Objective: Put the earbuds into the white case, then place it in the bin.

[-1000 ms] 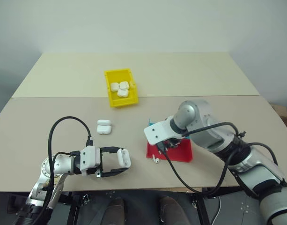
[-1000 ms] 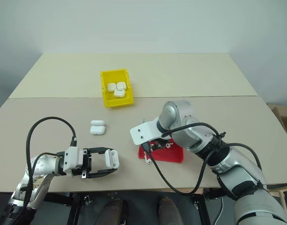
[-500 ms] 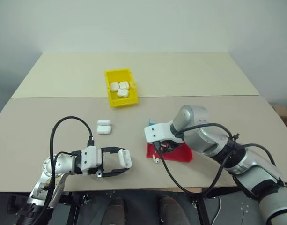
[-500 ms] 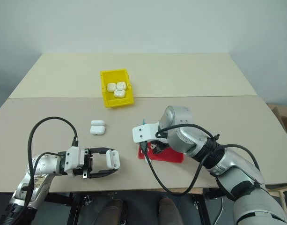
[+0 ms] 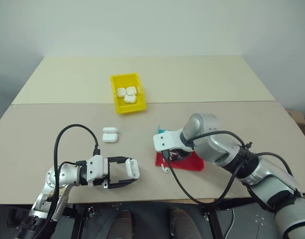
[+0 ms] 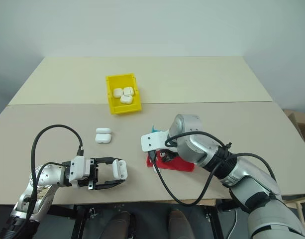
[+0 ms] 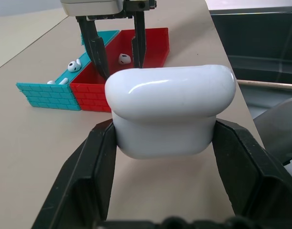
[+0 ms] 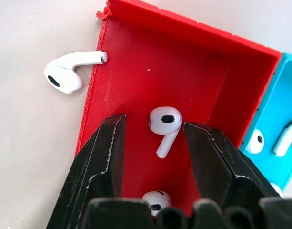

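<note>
My left gripper [image 5: 128, 171] is shut on a white case [image 7: 169, 109] with its lid open, held just above the table's near left. My right gripper [image 8: 157, 129] points down into the red tray [image 8: 203, 71] and is open. One earbud [image 8: 166, 121] lies between its fingers without touching them. A second earbud [image 8: 155, 200] lies lower in the tray. Another earbud [image 8: 65, 76] rests on the table just outside the tray's wall. The yellow bin [image 5: 114, 94] stands at mid-table and holds three white cases [image 5: 130, 93].
A teal tray [image 8: 279, 95] joined to the red one holds more earbuds [image 8: 255, 140]. One more white case lies open on the table between the bin and my left gripper. The table's near edge runs close under both arms.
My right wrist has turned a little over the red tray and its elbow has dropped. The left gripper and its case have stayed put.
</note>
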`<act>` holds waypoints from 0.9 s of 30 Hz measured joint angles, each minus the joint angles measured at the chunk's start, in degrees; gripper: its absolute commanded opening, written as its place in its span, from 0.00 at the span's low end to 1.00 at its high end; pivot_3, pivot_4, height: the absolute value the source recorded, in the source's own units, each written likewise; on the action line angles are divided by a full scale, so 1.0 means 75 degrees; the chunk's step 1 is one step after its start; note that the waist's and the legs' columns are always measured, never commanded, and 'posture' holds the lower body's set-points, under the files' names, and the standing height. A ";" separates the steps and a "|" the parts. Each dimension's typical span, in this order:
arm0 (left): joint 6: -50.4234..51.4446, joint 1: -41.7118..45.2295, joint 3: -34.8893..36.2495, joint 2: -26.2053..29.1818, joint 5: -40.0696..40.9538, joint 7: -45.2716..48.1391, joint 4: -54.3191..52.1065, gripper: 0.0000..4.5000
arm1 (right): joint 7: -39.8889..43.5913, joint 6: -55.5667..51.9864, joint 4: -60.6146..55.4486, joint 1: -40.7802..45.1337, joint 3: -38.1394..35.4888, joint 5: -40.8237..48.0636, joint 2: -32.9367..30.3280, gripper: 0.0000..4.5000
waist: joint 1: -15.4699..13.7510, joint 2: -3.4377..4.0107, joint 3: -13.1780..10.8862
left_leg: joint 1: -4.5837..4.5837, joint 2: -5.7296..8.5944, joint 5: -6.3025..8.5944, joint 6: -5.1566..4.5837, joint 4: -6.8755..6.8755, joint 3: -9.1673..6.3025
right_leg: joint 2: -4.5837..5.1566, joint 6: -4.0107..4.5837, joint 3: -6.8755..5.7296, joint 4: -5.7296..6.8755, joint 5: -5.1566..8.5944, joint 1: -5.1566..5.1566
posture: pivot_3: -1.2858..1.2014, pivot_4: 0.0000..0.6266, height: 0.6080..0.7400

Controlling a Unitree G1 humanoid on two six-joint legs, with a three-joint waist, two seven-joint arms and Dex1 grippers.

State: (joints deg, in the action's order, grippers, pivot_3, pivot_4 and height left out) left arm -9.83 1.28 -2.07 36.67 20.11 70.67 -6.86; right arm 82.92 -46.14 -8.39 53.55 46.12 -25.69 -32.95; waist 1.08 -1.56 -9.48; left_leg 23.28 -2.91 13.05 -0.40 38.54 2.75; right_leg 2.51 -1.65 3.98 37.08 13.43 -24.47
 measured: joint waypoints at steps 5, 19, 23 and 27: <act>-0.0002 0.0000 -0.0002 0.0020 -0.0075 0.0000 0.0000 0.61 | -0.0069 0.0131 0.0009 -0.0001 0.0000 0.0001 -0.0027 0.41 | -0.0003 0.0000 0.0000 | 0.0001 0.0000 0.0000 0.0000 0.0000 0.0000 | 0.0000 0.0000 0.0000 0.0000 0.0000 -0.0001 | 0.52 0.24 1.00; -0.0004 0.0022 -0.0002 0.0020 -0.0125 0.0007 0.0059 0.61 | -0.0145 0.0311 0.0002 -0.0021 0.0000 -0.0005 -0.0103 0.41 | -0.0004 0.0000 0.0000 | 0.0002 0.0000 0.0000 0.0000 -0.0007 0.0001 | 0.0000 0.0001 0.0000 -0.0001 0.0001 -0.0004 | 0.52 0.24 1.00; -0.0007 0.0024 -0.0002 0.0020 -0.0126 0.0008 0.0075 0.61 | -0.0173 0.0337 0.0000 -0.0030 0.0000 -0.0005 -0.0106 0.41 | -0.0003 0.0000 0.0000 | 0.0001 0.0000 0.0000 0.0000 -0.0007 0.0001 | 0.0000 0.0001 0.0000 -0.0001 0.0001 -0.0004 | 0.52 0.24 1.00; -0.0007 0.0024 -0.0002 0.0020 -0.0127 0.0006 0.0075 0.61 | -0.0189 0.0368 -0.0005 -0.0036 0.0000 -0.0005 -0.0107 0.41 | -0.0002 0.0000 0.0000 | 0.0000 0.0000 0.0000 0.0000 -0.0007 0.0001 | 0.0000 0.0001 0.0000 -0.0001 0.0001 -0.0004 | 0.52 0.24 1.00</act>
State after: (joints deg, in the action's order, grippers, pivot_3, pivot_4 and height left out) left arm -9.88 1.46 -2.09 36.82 19.16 70.71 -6.30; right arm 81.50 -43.38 -8.43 53.28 46.12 -25.73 -33.75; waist 1.07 -1.56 -9.48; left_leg 23.29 -2.91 13.05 -0.40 38.49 2.76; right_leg 2.51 -1.64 3.99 37.07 13.43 -24.50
